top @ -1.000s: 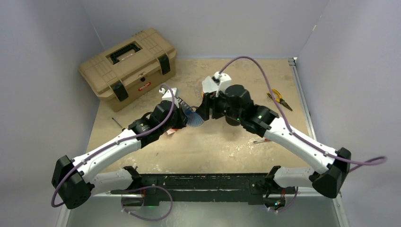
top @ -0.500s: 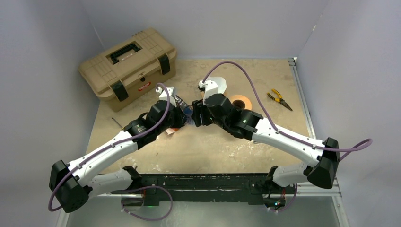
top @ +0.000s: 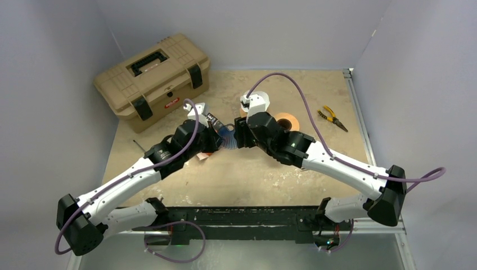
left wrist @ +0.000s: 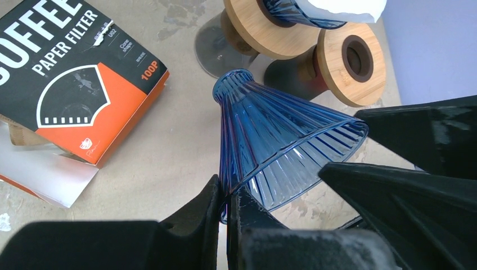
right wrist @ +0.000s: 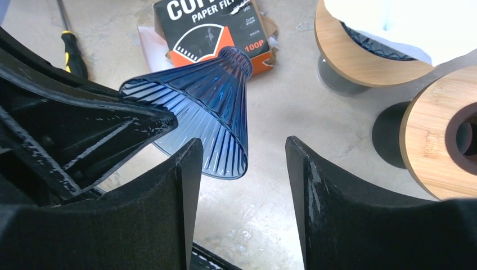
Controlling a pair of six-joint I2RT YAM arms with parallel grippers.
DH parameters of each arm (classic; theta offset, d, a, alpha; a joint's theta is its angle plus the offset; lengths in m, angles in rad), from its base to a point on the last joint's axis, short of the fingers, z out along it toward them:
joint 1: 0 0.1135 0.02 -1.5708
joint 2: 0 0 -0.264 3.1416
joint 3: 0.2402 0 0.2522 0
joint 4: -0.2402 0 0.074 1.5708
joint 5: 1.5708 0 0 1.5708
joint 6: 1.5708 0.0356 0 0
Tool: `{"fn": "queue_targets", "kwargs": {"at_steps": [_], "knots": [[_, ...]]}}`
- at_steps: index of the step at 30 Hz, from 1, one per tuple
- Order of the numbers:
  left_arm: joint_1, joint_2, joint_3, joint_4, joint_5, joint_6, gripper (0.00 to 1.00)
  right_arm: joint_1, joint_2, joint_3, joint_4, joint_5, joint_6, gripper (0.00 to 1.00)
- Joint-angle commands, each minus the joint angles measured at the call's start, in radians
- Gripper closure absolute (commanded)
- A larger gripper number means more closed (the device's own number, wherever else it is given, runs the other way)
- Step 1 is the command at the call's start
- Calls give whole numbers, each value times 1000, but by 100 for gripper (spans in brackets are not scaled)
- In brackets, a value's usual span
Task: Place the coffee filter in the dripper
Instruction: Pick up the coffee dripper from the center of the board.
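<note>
Two arms meet over the middle of the table (top: 253,177). The left gripper (left wrist: 228,199) has its fingers pinched on the rim of the blue glass dripper (left wrist: 281,140). It holds the dripper tipped on its side, we think so the wide mouth faces the other arm.

The right gripper (right wrist: 241,147) has its fingers wide and empty, just beside that mouth. What looks like the white coffee filter (left wrist: 343,8) sits in a second dripper (left wrist: 270,31) at 1 o'clock. The filter box (left wrist: 73,90) lies at 10 o'clock.

The table is sandy and stained, with grey walls around it. The toolbox (top: 152,79) is at 10 o'clock and the pliers (top: 332,118) are at 2 o'clock.
</note>
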Motion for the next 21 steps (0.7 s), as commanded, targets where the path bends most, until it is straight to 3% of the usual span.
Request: {"fn": "queue_targets", "kwargs": {"at_steps": [1, 11, 18, 21], "knots": [[3, -35, 30, 76, 37, -4, 100, -1, -9, -15, 28, -14, -1, 43], [3, -72, 32, 77, 63, 8, 100, -57, -4, -31, 116, -152, 4, 63], [3, -65, 31, 95, 94, 3, 100, -73, -13, -30, 121, -158, -9, 81], [3, -58, 34, 95, 98, 2, 96, -74, -15, -31, 117, -165, -17, 93]]}}
